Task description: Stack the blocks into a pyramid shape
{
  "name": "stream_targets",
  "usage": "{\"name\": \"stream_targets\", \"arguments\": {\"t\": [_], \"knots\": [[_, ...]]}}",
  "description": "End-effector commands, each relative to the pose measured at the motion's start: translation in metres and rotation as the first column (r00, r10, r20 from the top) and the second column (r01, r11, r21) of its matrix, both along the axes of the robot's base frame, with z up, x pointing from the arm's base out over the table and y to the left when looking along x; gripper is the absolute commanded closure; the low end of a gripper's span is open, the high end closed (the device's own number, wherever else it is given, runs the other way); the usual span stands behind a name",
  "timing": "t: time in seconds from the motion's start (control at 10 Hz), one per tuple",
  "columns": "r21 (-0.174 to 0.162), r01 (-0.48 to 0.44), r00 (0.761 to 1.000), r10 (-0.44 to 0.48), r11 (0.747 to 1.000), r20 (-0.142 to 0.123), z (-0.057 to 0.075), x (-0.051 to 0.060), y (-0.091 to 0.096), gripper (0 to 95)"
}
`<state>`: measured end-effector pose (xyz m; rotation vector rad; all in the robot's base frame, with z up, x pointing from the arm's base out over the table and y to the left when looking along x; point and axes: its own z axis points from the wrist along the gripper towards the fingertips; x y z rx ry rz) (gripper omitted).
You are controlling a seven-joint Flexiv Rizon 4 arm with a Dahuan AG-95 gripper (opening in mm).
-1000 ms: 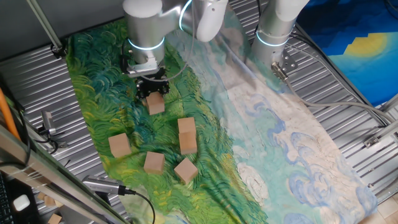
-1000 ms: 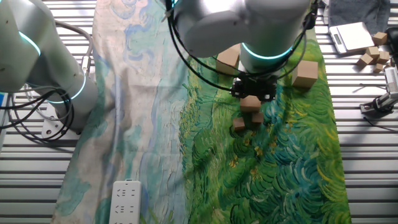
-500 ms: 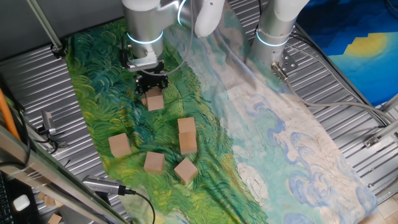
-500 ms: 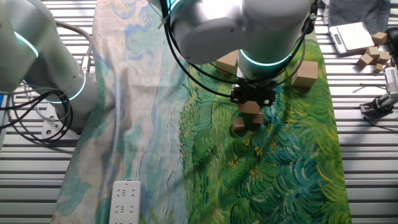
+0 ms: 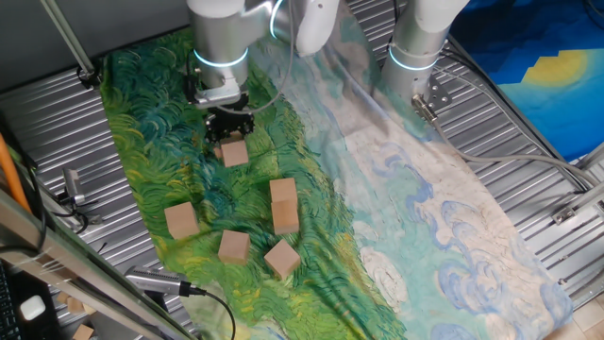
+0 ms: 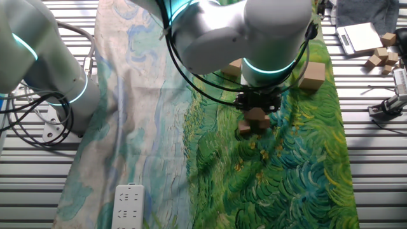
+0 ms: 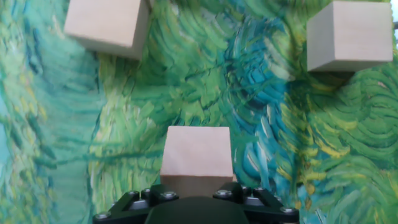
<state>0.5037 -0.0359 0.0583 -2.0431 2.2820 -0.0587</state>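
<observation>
While the arm is reaching over the green, swirl-painted end of the printed cloth, the gripper is pointing straight down and clamping one light-tan wooden cube between its black fingers. In the hand view that held cube is sitting directly ahead of the gripper body, and whether its underside is touching the cloth cannot be told from any view. In the other fixed view the held cube is showing just under the wrist, with two small wooden blocks on the cloth beside it. The remaining blocks are lying nearer the cloth's edge: a two-high stack is standing upright, a single cube is resting well to its left, another is lying between them and lower, and a fourth is sitting turned at an angle just below the stack. A second robot base is standing at the pale blue part of the cloth. Spare small blocks are lying off the cloth on the slatted table.
</observation>
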Motion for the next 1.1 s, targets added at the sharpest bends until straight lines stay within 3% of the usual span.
{"name": "stream_targets", "arguments": {"t": [0.1,0.5,0.6,0.7,0.8,0.9,1.0,1.1], "knots": [[-0.007,-0.001,1.0,0.001,1.0,-0.011,0.004,-0.001,-0.004,95.0],[-0.011,0.023,1.0,-0.023,1.0,-0.014,0.001,0.009,0.004,95.0],[-0.033,0.031,0.999,-0.031,0.999,-0.029,0.0,0.015,0.009,95.0],[-0.072,0.042,0.998,-0.046,0.997,-0.05,-0.002,0.016,0.015,95.0],[-0.087,0.049,0.997,-0.054,0.995,-0.062,-0.003,0.017,0.017,95.0],[-0.127,0.06,0.993,-0.072,0.99,-0.091,-0.003,0.017,0.019,95.0],[-0.185,0.063,0.991,-0.083,0.981,-0.104,-0.003,0.017,0.019,95.0],[-0.223,0.065,0.991,-0.089,0.973,-0.101,-0.003,0.017,0.019,95.0]]}}
